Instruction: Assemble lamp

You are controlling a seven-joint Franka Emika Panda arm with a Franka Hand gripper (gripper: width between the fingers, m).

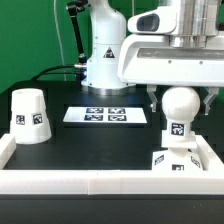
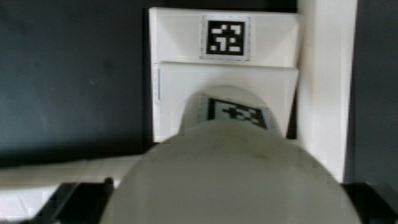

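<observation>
My gripper (image 1: 180,108) is shut on the bulb (image 1: 180,100), with a finger on each side of its round head, stem pointing down. The bulb stands upright in the base (image 1: 184,161), which lies in the corner of the white rails at the exterior view's right. In the wrist view the bulb (image 2: 222,150) fills the space between my fingers (image 2: 80,203), and the base (image 2: 214,75) with its tag lies beyond it. The tapered shade (image 1: 30,115) stands wide end down at the exterior view's left.
The marker board (image 1: 106,115) lies flat in the middle of the black table. White rails (image 1: 100,182) edge the table's front and sides; one runs right beside the base (image 2: 324,80). The robot's white pedestal (image 1: 105,60) stands behind the marker board.
</observation>
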